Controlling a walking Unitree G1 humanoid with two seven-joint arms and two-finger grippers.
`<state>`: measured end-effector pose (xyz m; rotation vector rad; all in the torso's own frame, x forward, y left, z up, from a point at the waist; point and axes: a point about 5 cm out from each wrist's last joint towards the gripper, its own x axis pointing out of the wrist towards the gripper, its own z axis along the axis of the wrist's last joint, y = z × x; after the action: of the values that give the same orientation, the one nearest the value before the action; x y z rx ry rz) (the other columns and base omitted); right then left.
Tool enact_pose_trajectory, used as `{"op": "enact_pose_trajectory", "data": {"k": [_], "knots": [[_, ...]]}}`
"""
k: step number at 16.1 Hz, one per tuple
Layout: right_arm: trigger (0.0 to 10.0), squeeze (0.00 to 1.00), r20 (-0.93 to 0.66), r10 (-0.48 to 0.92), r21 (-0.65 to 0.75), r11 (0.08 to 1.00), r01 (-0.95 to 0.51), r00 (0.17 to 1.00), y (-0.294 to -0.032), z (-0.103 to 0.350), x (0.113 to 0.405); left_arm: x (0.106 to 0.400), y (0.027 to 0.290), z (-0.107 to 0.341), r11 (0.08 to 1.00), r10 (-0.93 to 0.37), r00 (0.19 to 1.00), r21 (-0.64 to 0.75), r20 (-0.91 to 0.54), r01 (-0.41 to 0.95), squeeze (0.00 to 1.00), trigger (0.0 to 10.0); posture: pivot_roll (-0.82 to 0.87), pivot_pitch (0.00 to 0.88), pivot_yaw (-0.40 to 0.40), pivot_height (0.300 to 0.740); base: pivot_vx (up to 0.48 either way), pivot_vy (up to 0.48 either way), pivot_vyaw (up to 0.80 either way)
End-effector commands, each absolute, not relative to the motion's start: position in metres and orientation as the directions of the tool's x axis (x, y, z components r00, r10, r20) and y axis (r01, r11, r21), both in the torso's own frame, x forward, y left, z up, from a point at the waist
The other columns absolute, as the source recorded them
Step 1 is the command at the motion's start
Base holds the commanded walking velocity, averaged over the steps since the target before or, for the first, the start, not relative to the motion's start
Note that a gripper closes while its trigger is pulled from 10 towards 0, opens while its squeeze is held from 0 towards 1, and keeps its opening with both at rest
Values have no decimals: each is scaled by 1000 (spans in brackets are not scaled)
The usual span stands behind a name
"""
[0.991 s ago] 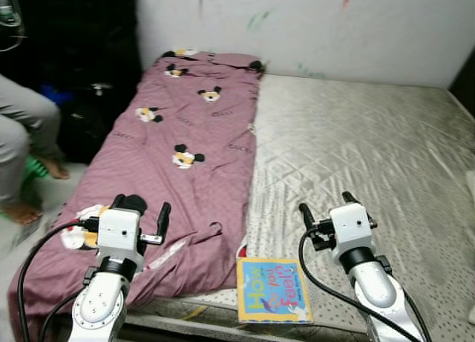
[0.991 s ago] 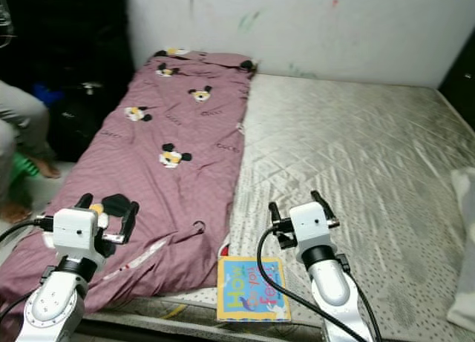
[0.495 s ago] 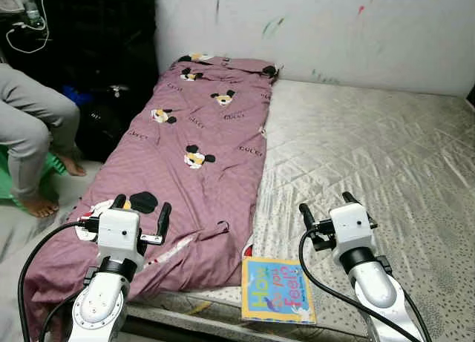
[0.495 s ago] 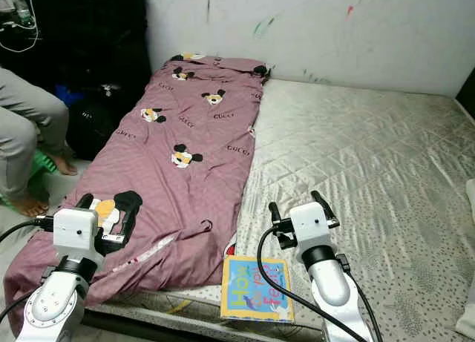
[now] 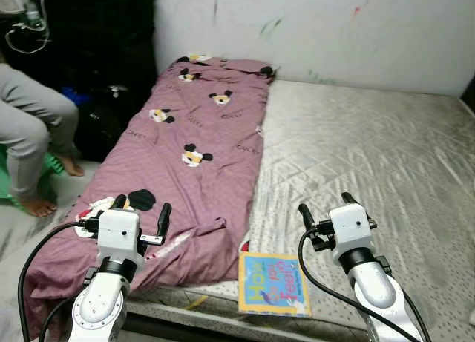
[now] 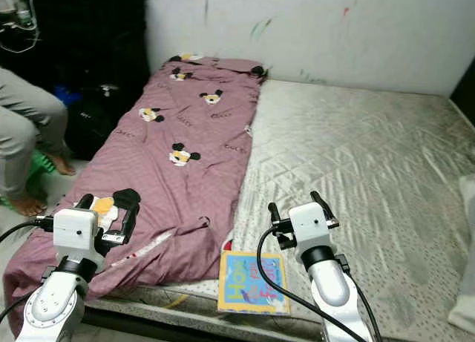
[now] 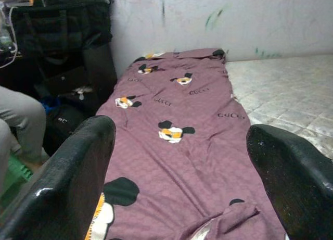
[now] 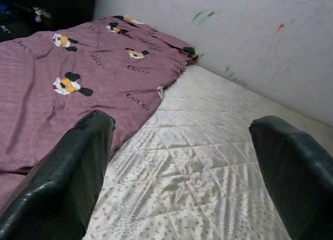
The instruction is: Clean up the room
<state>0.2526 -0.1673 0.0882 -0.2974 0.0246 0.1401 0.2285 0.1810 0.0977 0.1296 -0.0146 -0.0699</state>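
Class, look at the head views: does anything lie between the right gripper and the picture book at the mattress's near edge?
Nothing visible does. The right gripper, fingers open, hovers just above and to the right of the picture book, which lies flat on the bare mattress beside the purple blanket.

Even indoor light, dark shadowed left corner, sheen on mattress (image 5: 371, 149), mild softness

Home bedroom — bare mattress (image 5: 356, 142), cartoon-print blanket (image 5: 185, 164), scribbled wall (image 5: 312, 23)

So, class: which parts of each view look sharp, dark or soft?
Left eye view: pink blanket and book slightly blurred, far left corner in deep shade. Left wrist view: left hand's fingers soft up close. Right wrist view: mattress evenly lit, slightly soft.
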Motion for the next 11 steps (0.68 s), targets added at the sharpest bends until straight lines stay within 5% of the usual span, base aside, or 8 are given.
{"op": "enact_pose_trajectory", "data": {"k": [1,11], "knots": [[10000,0,-48,131,-286,948,-139,990,-169,88,255,229,181,97,989,-77,997,131,3,76,0,10000,-32,0,-3,740,0,0,0],[10000,0,-51,133,-281,949,-142,990,-168,87,255,229,181,96,989,-79,997,128,0,78,0,10000,-32,0,-4,740,0,0,-98]]}}
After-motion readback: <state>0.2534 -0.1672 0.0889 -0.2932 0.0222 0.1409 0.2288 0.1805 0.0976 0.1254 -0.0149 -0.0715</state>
